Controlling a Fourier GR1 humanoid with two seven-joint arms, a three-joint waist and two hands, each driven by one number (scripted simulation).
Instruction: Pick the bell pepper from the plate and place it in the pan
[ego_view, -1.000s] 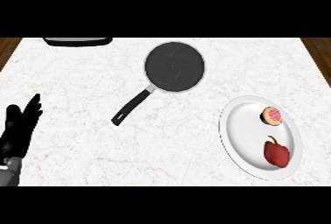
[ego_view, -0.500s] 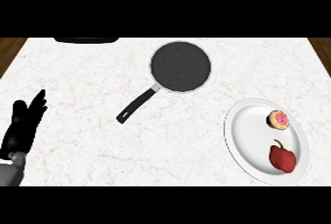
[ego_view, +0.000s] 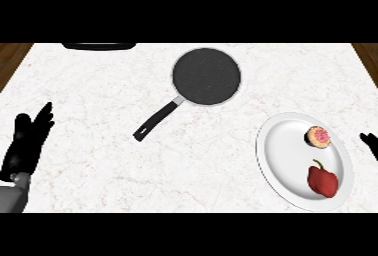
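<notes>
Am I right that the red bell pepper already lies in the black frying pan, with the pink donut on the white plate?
Not quite: in the head view the red bell pepper lies on the white plate, beside the pink donut; the black frying pan holds nothing.

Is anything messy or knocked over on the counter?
No, nothing looks wrong. The red bell pepper and a small pink-topped treat sit on the white plate. The pan lies flat with nothing in it.
</notes>
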